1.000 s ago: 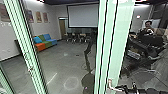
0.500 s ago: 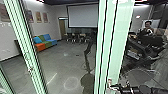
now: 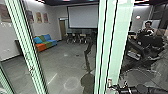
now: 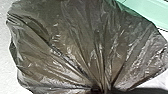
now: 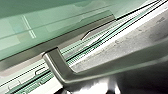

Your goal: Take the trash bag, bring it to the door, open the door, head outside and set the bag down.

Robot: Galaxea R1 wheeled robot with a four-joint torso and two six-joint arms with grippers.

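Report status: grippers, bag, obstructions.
Trash bag gathered at left gripper. Right gripper at door handle. Glass door close in front; person farther off, right.

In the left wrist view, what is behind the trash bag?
Past the edges of the trash bag show a pale surface and part of a green-tinted panel. Whatever lies directly behind the bag is covered by its creased plastic and cannot be made out.

Trash bag (image 4: pixel 75 45): thin, shiny, grey-brown plastic, full and creased, its folds radiating from a tightly gathered neck close to the left wrist. Door (image 3: pixel 118 37): upright, green-tinted glass, bearing a smooth, bent metal handle (image 5: pixel 58 67); whether it stands open cannot be determined.
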